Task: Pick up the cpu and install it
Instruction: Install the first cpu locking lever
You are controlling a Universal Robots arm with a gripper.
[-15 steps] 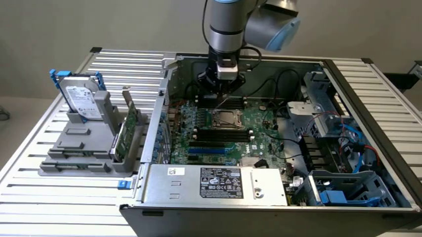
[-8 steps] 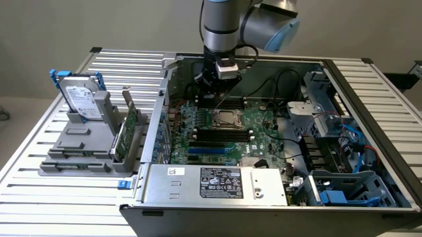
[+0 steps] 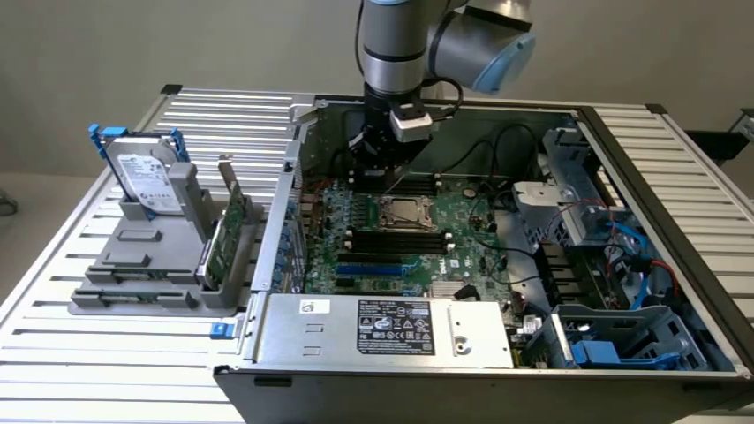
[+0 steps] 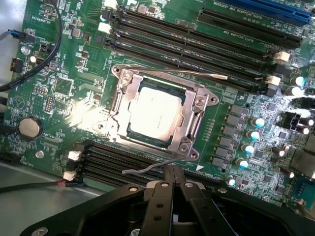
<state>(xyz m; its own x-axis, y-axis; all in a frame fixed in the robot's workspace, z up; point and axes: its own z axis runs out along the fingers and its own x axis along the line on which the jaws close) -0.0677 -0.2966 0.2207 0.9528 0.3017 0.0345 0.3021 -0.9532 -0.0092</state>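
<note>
Chassis: the open computer case [image 3: 659, 177] lies on its side on a slatted table [image 3: 71, 353], with the arm [image 3: 395, 44] reaching down into it from above.

Board: the motherboard [image 3: 471, 252] covers the floor of the case. Its memory slots [image 4: 206, 42] run along two opposite sides of the processor socket.

Socket: the metal load frame [image 4: 197, 105] lies flat over the socket. A thin wire lever [image 4: 145, 169] stands raised at the side of the frame nearest the fingers. This lever is not latched.

Component: the cpu [image 4: 155, 110] sits inside the socket, silvery top facing up, with the frame bearing on its rim. In the exterior view, the cpu [image 3: 407, 212] is at the centre of the board. It is judged to be seated, no longer loose.

Gripper: the gripper [image 4: 172, 171] has its fingers pressed together and holds nothing. It hangs above the board, apart from the frame.

Critical relation: in the exterior view, the gripper [image 3: 380, 177] is just beyond the socket, toward the far wall of the case, so the cpu lies below the fingertips and slightly toward the near side. The chip is close to square and offers no dominant long axis. Its edges sit skewed to the line of the closed fingers.
</note>
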